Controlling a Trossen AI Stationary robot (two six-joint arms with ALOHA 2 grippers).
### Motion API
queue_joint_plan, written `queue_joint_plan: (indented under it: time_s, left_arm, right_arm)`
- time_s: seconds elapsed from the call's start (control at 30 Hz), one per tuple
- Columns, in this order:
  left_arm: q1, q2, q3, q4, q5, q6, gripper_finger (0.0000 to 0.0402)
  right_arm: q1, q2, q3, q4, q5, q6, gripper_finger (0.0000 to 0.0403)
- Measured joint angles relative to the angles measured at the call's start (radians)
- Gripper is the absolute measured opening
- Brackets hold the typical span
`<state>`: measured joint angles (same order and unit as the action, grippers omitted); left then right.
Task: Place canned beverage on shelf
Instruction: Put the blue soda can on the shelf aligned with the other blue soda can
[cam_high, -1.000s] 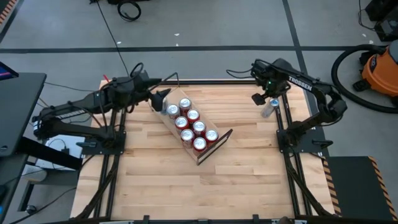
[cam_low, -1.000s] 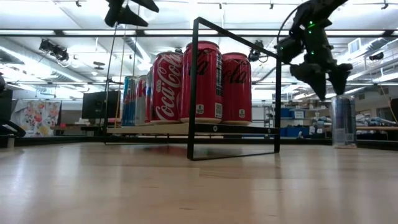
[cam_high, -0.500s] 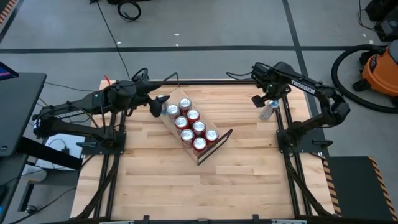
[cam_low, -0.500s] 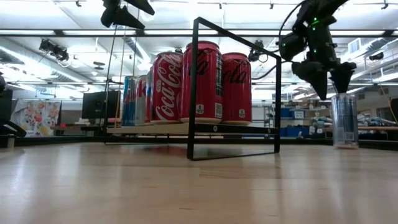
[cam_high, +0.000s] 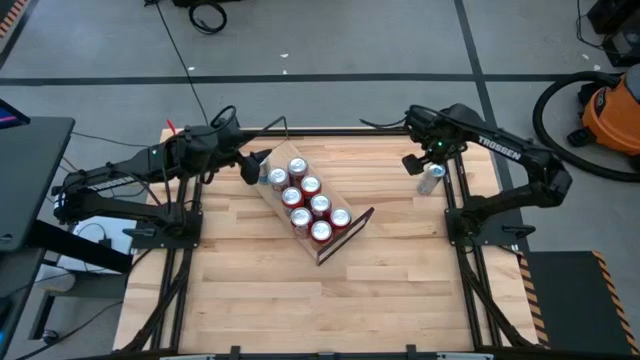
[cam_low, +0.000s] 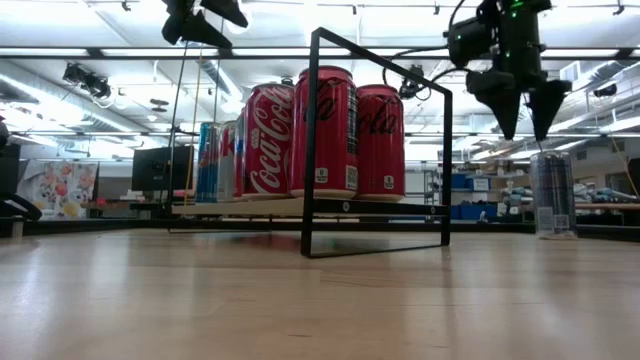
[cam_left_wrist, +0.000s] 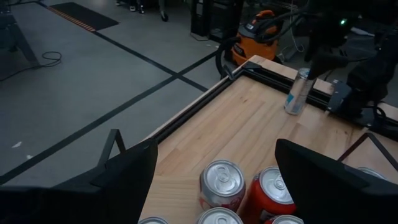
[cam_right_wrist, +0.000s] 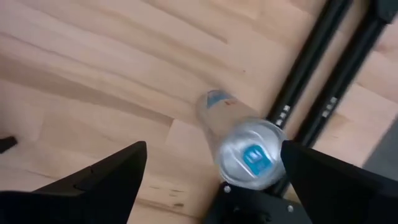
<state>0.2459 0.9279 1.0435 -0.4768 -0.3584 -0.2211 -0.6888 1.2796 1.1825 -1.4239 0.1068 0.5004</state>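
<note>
Since a second ago the right gripper (cam_low: 522, 120) has risen from beside the slim silver-blue can (cam_low: 552, 194) to hang just above its top, fingers spread wide and holding nothing; the can stands upright at the table's (cam_high: 400, 270) right edge, against the black frame rail. The left gripper (cam_high: 252, 168) has hardly moved — it hovers at the far-left end of the shelf (cam_high: 352, 224), jaws apart and empty. The shelf lies diagonally mid-table, its plank carrying red cans (cam_high: 320, 232) in two rows. The low view alone makes the lettering legible: "Coca-Cola" script on the nearest red cans (cam_low: 327, 133), with blue-and-silver cans behind them whose label cannot be read. "TROSSEN" shows in white on the right arm (cam_high: 497, 150) from overhead. The right wrist view looks down on the slim can's lid (cam_right_wrist: 253, 155) and its blue tab — a detail no other camera gives — while the left wrist view shows silver can tops (cam_left_wrist: 222, 177) below and the slim can (cam_left_wrist: 297, 92) far across the table.
</note>
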Motion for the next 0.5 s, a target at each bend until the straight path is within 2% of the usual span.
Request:
queue_joint_plan:
  time_s: [0.2, 0.5]
  left_arm:
    - [0.0, 0.0, 0.0, 0.0, 0.0, -0.002, 0.0336]
    - [-0.001, 0.0, 0.0, 0.0, 0.02, -0.005, 0.0336]
  right_arm:
    - [-0.074, -0.005, -0.003, -0.077, -0.014, 0.02, 0.0378]
    - [-0.13, -0.004, -0.133, -0.009, -0.108, 0.017, 0.038]
